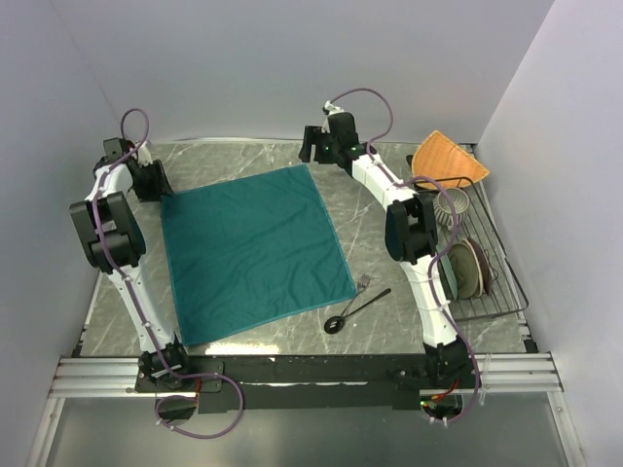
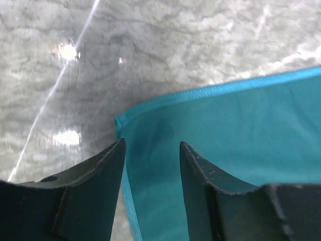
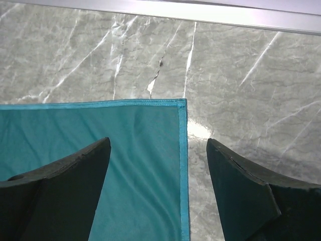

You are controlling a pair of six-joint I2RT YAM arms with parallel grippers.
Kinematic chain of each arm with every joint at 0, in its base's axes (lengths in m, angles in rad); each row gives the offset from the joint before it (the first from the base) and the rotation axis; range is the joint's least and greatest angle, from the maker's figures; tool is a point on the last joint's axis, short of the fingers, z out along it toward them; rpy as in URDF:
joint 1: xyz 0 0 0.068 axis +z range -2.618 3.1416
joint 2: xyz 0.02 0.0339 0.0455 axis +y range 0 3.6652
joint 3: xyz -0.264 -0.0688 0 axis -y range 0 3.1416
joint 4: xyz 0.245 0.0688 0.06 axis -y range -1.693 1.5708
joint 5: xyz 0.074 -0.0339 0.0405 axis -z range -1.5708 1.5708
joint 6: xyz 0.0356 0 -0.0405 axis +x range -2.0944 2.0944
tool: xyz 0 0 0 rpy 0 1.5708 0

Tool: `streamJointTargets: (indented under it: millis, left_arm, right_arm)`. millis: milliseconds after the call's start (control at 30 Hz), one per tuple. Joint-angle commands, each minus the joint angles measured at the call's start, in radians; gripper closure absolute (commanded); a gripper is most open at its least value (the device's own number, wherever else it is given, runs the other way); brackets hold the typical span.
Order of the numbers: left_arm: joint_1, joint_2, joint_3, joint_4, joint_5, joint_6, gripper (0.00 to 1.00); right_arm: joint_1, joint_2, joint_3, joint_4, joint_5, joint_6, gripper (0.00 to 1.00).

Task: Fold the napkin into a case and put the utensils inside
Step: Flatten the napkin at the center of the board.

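Grippers, two, black, two-fingered, on white-and-black arms.

Top view. Left gripper (image 1: pixel 151 181) sits at the napkin's far left corner, and right gripper (image 1: pixel 313 146) sits at its far right corner. Napkin (image 1: pixel 255 251): teal cloth, plain, roughly square, spread flat and unfolded on the grey veined marble-look table (image 1: pixel 389 331). Fork (image 1: pixel 364 283): small, silver metal, just off the napkin's near right corner. Spoon (image 1: pixel 356 310): slim dark handle and round black bowl, lying beside the fork, apart from the cloth. Orange fan-shaped cloth (image 1: pixel 446 159) and wire rack (image 1: pixel 492 292) holding round plates (image 1: pixel 467 268) stand at the right side.

Left wrist view. Left gripper (image 2: pixel 151 145): fingers moderately apart, nothing between them. Napkin (image 2: pixel 225 130): fine weave with a stitched, brighter hem, its corner just ahead of the gap. One finger hangs over bare table (image 2: pixel 150 50), the other over cloth. Whether they touch it cannot be told.

Right wrist view. Right gripper (image 3: pixel 158 143): fingers wide apart, holding nothing. Napkin (image 3: pixel 100 130): its corner lies just ahead of the gap and the side hem runs down between the fingers. One finger is over cloth, the other over table (image 3: pixel 241 75). A pale metal rail (image 3: pixel 200 12) crosses the far edge.
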Motion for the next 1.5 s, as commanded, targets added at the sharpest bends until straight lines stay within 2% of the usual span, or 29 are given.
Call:
streamJointTargets:
  millis: [0,67,300,567,733,1067,1367,1467]
  left_arm:
    - [-0.009,0.039,0.071,0.017,-0.057,0.008,0.49]
    - [-0.009,0.057,0.096,0.003,-0.083,0.008,0.48]
    - [-0.005,0.076,0.108,0.015,-0.175,0.008,0.38]
    - [-0.001,0.097,0.114,0.006,-0.133,0.008,0.34]
    - [0.011,0.039,0.048,0.084,-0.106,-0.01,0.28]
    - [0.025,-0.041,0.008,0.141,-0.095,0.002,0.38]
    - [0.026,0.08,0.109,0.04,-0.103,0.005,0.45]
    - [0.025,0.088,0.096,0.038,-0.078,0.005,0.51]
  right_arm:
    - [-0.018,-0.015,-0.024,0.028,-0.019,0.039,0.14]
    - [-0.029,-0.029,-0.038,0.016,-0.036,0.055,0.14]
    - [-0.046,-0.076,-0.115,-0.009,-0.093,0.065,0.12]
    - [-0.046,-0.086,-0.126,-0.009,-0.099,0.05,0.08]
    - [-0.044,-0.092,-0.129,-0.009,-0.119,0.042,0.07]
    - [-0.044,-0.089,-0.13,0.002,-0.134,0.05,0.07]
    - [-0.046,-0.09,-0.132,-0.003,-0.131,0.041,0.08]
    - [-0.047,-0.092,-0.133,-0.001,-0.131,0.041,0.07]
